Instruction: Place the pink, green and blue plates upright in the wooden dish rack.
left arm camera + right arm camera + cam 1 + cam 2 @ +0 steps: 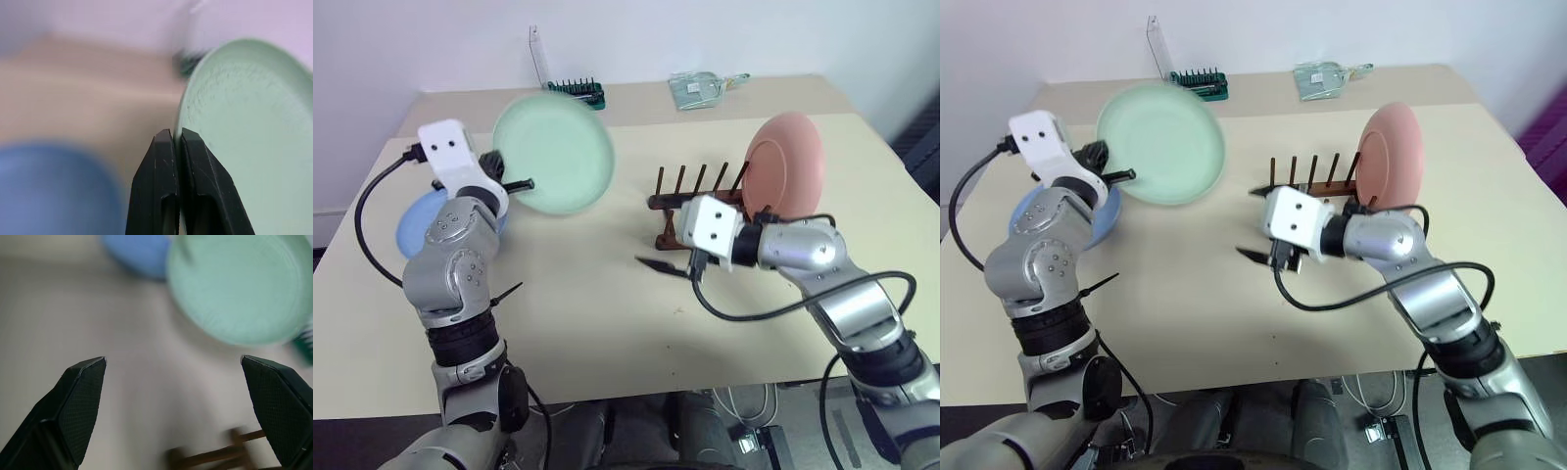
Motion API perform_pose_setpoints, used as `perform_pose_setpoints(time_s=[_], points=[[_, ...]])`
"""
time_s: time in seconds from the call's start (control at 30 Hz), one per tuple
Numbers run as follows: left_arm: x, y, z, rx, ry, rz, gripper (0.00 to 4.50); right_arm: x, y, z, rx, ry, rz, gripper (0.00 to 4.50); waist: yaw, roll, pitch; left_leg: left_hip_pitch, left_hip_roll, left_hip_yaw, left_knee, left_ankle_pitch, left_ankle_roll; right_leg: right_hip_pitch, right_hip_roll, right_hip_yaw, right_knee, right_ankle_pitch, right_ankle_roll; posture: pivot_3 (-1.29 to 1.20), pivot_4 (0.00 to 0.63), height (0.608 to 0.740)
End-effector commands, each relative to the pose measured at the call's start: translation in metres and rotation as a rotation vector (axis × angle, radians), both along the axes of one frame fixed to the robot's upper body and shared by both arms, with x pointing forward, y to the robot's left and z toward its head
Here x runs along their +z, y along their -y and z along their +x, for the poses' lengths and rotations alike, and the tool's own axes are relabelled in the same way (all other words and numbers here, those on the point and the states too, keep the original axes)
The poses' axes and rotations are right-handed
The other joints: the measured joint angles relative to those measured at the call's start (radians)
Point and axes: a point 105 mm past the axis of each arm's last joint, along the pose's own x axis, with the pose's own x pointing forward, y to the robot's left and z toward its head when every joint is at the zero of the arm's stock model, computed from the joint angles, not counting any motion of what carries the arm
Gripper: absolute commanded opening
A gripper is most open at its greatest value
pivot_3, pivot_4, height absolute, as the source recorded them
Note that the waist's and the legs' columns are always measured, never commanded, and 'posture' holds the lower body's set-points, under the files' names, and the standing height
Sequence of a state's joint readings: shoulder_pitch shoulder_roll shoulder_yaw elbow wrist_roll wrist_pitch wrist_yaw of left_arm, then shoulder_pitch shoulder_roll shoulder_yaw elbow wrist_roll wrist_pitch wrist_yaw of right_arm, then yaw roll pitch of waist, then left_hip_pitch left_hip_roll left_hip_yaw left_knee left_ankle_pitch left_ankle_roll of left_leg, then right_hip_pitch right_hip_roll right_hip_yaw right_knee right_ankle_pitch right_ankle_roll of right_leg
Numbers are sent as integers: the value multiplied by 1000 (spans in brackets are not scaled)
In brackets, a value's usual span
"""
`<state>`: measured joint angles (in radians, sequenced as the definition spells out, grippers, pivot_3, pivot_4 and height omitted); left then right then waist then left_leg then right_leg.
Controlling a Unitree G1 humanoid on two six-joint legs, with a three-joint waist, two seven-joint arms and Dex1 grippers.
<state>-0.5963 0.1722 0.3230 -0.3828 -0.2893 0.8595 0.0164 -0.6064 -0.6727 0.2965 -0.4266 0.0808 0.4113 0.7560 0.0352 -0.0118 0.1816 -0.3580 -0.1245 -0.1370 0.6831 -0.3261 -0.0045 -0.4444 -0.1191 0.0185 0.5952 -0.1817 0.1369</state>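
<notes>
My left gripper (pixel 516 183) is shut on the rim of the green plate (pixel 555 152) and holds it tilted in the air above the table's left side; the left wrist view has both fingers (pixel 164 161) pinched on that rim. The blue plate (pixel 419 221) lies flat on the table under my left arm, partly hidden by it. The pink plate (pixel 789 162) stands upright at the right end of the wooden dish rack (pixel 690 196). Just in front of the rack hangs my right gripper (pixel 1255 225), open and holding nothing, pointing left toward the green plate (pixel 244 289).
A green tray of screwdriver bits (pixel 579 91) and a clear plastic packet (pixel 700 88) lie on the rear table, with a white upright piece (pixel 536 54) beside the tray. Bare tabletop (pixel 597 304) spreads between my arms to the front edge.
</notes>
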Motion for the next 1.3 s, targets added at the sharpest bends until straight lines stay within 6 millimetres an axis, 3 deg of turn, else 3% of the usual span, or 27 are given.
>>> perform_pose_setpoints(time_s=[0.03, 0.3, 0.43, 0.53, 0.67, 0.7, 0.77, 0.9, 1.03, 1.2, 1.3], points=[[24, 45, -17, -213, 130, 39, 23, 21, -13, 14, -22, 245, -58, 4500, 0, 0, 0, 0, 0, 0, 0, 0, 0, 0, 0, 0, 0, 0, 0, 0, 150, 740], [38, 74, -28, -349, 155, -42, 23, -8, -26, 34, 2, 409, -248, 4500, -4, 0, 0, 0, 0, 0, 0, 0, 0, 0, 0, 0, 0, 0, 0, 0, 150, 740], [38, 75, -29, -349, 147, -52, 0, -12, -25, 34, 10, 438, -277, 2670, -7, 0, 0, 0, 0, 0, -1, 0, 0, 0, 1, 0, 0, 0, 0, 0, 150, 740], [35, 71, -26, -328, 133, -30, 0, -5, -23, 34, -3, 478, -256, 1060, -9, 0, 0, 0, 0, 0, -1, 0, 0, 0, 1, 0, 0, 0, 0, 0, 150, 740], [28, 67, -22, -305, 110, -15, 0, 22, -17, 22, -1, 485, -149, 1060, -18, 0, 0, 0, 0, -1, -1, 0, 0, 0, 1, 0, 0, 0, 0, 0, 150, 740], [28, 67, -21, -305, 109, -14, 0, 27, -15, 19, 2, 479, -128, 1711, -21, 0, 0, 0, 0, -1, -1, 0, 0, 0, 1, 0, -1, 0, 0, 0, 150, 740], [28, 67, -20, -306, 109, -14, 0, 33, -10, 16, -1, 480, -116, 2519, -23, 0, 0, 0, 0, -1, -1, 0, 0, 0, 1, 0, -1, 0, 0, 0, 150, 740], [27, 67, -19, -305, 106, -8, 0, 27, -5, 5, 34, 389, -114, 4469, -24, 0, 0, 0, 0, -1, -2, 0, 0, 0, 1, 0, -1, 0, 0, 0, 150, 740], [28, 70, -18, -314, 110, -11, 0, 7, -9, -6, 85, 322, -173, 4469, -23, 0, 0, 0, 0, -1, -2, 0, 0, 0, 1, 0, -1, 0, 0, 0, 150, 740], [31, 73, -20, -333, 121, -14, 0, -9, -11, 9, 12, 369, -236, 4469, -24, 0, 0, 0, 0, -1, -1, 0, 0, 0, 1, 0, 0, 0, 0, 0, 150, 740], [30, 73, -21, -337, 121, -15, 0, -13, -10, 16, -15, 418, -275, 3640, -23, 0, 0, 0, 0, -1, -1, 0, 0, 0, 1, 0, 0, 0, 0, 0, 150, 740]])
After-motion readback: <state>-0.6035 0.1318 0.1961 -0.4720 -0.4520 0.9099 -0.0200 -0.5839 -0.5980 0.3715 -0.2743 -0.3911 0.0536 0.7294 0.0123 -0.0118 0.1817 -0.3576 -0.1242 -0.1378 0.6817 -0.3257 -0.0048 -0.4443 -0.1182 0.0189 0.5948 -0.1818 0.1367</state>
